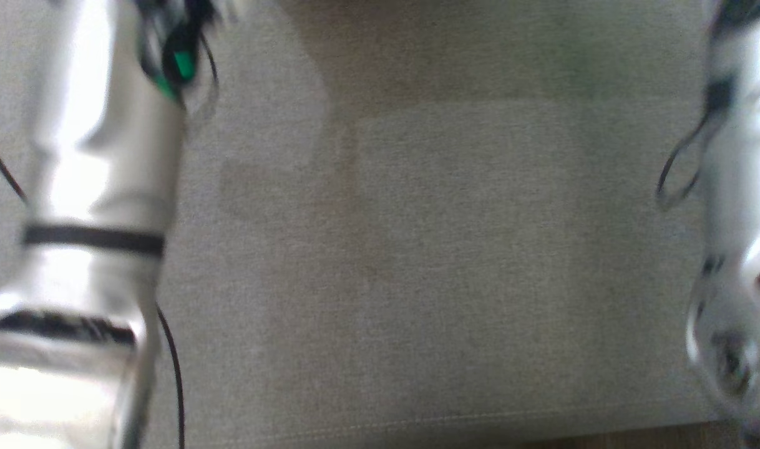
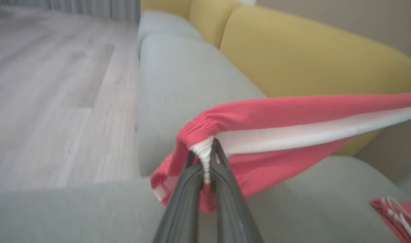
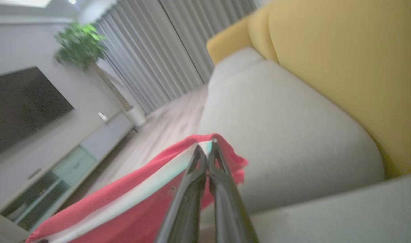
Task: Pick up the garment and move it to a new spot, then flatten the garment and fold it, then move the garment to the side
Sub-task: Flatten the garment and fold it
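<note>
Garment held taut in the air over the sofa, ready to be set down.
To do this well, I'd keep both arms level and evenly apart so the cloth doesn't sag, then lower it flat onto the grey seat and let go only once it lies down (a slack middle would bunch). Left pincer is clamped shut on the gathered hem. Right pincer is closed tight on the other end, at the white stripe.
</note>
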Robot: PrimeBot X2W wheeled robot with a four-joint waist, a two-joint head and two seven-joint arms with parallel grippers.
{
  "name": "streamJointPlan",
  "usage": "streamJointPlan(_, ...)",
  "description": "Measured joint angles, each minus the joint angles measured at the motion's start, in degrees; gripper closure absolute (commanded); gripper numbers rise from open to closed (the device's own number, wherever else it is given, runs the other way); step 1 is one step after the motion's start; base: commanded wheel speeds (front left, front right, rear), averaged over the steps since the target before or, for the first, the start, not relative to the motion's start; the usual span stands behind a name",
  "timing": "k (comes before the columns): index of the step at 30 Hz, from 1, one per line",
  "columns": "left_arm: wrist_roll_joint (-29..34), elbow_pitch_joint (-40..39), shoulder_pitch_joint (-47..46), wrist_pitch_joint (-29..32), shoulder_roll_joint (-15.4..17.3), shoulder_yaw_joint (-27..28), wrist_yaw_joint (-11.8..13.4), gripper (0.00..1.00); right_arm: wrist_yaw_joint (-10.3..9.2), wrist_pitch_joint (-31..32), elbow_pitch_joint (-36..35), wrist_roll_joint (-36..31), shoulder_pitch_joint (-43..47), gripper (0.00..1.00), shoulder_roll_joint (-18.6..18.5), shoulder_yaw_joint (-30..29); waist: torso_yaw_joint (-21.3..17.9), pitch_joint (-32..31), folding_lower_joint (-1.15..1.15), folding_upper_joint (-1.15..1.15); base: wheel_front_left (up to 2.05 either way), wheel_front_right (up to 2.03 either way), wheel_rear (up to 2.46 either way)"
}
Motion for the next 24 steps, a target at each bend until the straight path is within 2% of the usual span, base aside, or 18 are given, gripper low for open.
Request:
streamJointPlan(3,-1.8,3.0,7.5,-1.7,-0.5,-1.6,-1.8,1.00,-0.01,0.2,0.6,1.3,9.6,1.00,0.0,3.1,-1.0,-0.8,0.00,0.00,0.00,0.00,0.00)
streamJointPlan(6,-4.0,2.1,14.5,-2.1,-1.0,-4.2,-2.9,1.00,-0.01,3.5,-2.5,2.1,19.8,1.00,-1.2,7.3,-1.9,-1.4,0.00,0.00,0.00,0.00,0.00)
streamJointPlan(9,-5.6,-2.2,22.8,-2.4,-1.2,-6.7,-3.5,1.00,-0.01,8.0,-9.0,5.2,29.6,1.00,-3.6,10.8,-1.9,-2.6,0.00,0.00,0.00,0.00,0.00)
streamJointPlan(13,-7.0,-10.5,34.6,-1.5,-0.1,-8.5,-3.6,1.00,-0.01,14.0,-20.8,8.9,42.4,1.00,-7.7,11.5,-1.5,-4.3,0.00,0.00,0.00,0.00,0.00)
streamJointPlan(18,-9.9,-22.5,49.4,0.5,3.9,-7.7,-1.2,1.00,-0.01,21.3,-35.6,9.5,56.1,1.00,-10.5,11.3,-1.3,-7.2,0.00,0.00,0.00,0.00,0.00)
streamJointPlan(20,-11.2,-27.9,56.7,1.9,4.7,-7.6,0.1,1.00,-0.01,24.5,-41.0,9.6,61.7,1.00,-11.1,9.1,-1.1,-8.7,0.00,0.00,0.00,0.00,0.00)
streamJointPlan(21,-12.5,-33.4,64.1,3.2,5.2,-7.7,1.5,1.00,-0.01,27.9,-46.1,9.6,67.5,1.00,-11.3,6.3,-0.9,-10.1,-0.01,0.00,0.00,0.00,0.00)
streamJointPlan(24,-14.4,-41.9,74.1,5.1,6.0,-7.8,3.6,1.00,-0.01,32.5,-54.5,9.7,77.3,1.00,-10.5,1.9,0.1,-11.7,-0.01,0.00,0.00,0.00,0.00)
